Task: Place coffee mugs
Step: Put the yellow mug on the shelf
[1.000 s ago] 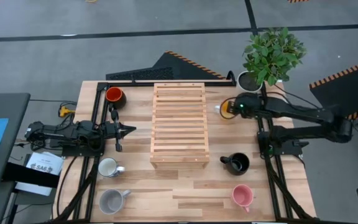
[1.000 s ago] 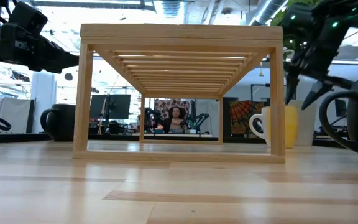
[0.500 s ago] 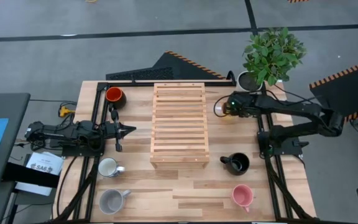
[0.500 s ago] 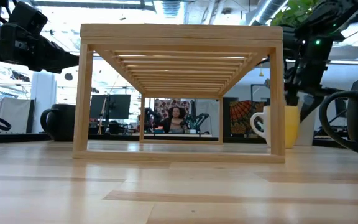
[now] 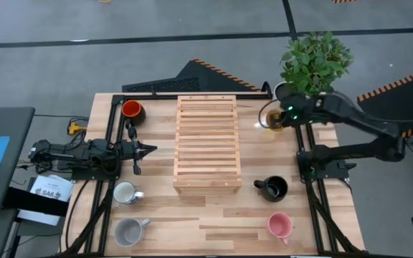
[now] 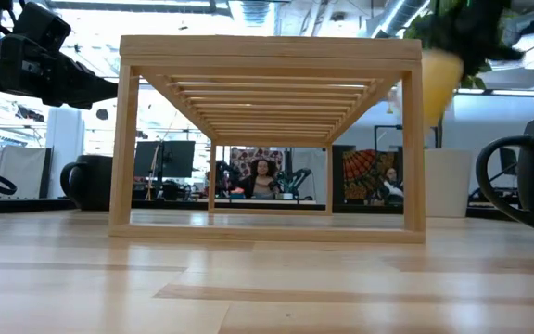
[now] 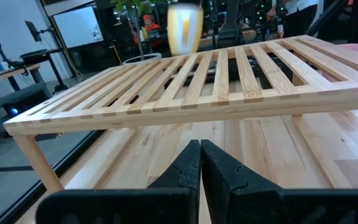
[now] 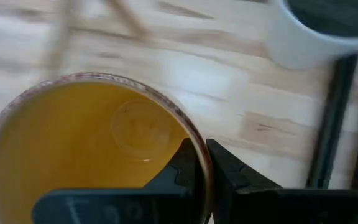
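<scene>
The yellow-orange mug (image 5: 269, 115) hangs in the air to the right of the wooden slatted rack (image 5: 206, 143), with my right gripper (image 5: 279, 119) shut on it. The low view shows this mug (image 6: 438, 82) about level with the rack's top. The red-orange mug (image 5: 131, 110) stands at the far left, the white mug (image 5: 124, 193) and grey mug (image 5: 129, 231) at the near left. The black mug (image 5: 272, 188) and pink mug (image 5: 279, 226) stand at the near right. My left gripper (image 5: 149, 150) waits shut, left of the rack. My right gripper holds the yellow-orange mug by its rim (image 8: 202, 149), one finger (image 8: 182, 165) inside the cup and the other finger (image 8: 229, 171) outside its wall. The fingers come from above, pointing down. The mug hangs upright, lifted clear of the table.
A white pot (image 5: 287, 92) with a green plant (image 5: 314, 61) stands at the far right corner, close behind the lifted mug. Black frame rails (image 5: 312, 193) run along the table's right side and others along its left. Bare wood lies near the table's front middle.
My right gripper has shut on the yellow-orange mug's rim and risen, drifting slightly toward the far right. The mug has gone from standing on the table to hanging clear, about as high as the rack's top.
</scene>
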{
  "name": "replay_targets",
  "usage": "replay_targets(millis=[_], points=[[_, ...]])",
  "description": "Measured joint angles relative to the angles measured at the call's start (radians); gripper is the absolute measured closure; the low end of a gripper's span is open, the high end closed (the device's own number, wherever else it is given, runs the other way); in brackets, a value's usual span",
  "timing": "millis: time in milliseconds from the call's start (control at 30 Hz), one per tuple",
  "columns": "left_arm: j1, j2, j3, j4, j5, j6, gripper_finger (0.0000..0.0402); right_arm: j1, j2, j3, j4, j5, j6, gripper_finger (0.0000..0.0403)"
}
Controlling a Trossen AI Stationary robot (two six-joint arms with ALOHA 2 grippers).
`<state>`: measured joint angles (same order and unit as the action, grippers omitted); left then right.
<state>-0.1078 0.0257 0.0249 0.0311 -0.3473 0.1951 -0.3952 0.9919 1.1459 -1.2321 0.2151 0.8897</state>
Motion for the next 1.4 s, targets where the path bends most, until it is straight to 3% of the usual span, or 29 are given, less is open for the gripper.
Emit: replay_targets(millis=[133, 267, 533, 833, 1400], points=[[0.0, 0.0, 0.0, 0.0, 0.0, 0.0, 0.0401, 0.05, 0.069, 0.214, 0.053, -0.09, -0.06, 0.0365], [0.0, 0.0, 0.0, 0.0, 0.0, 0.0, 0.0401, 0.088, 0.244, 0.421, 0.079, -0.094, -0.193, 0.0365], [0.0, 0.0, 0.0, 0.0, 0.0, 0.0, 0.0401, 0.031, 0.598, 0.742, 0.052, -0.084, -0.447, 0.0365], [0.0, 0.0, 0.0, 0.0, 0.0, 0.0, 0.0401, -0.061, 0.797, 0.837, 0.027, -0.034, -0.581, 0.0365], [0.0, 0.0, 0.0, 0.0, 0.001, 0.0, 0.0401, -0.105, 0.856, 0.858, -0.023, -0.117, -0.654, 0.036]])
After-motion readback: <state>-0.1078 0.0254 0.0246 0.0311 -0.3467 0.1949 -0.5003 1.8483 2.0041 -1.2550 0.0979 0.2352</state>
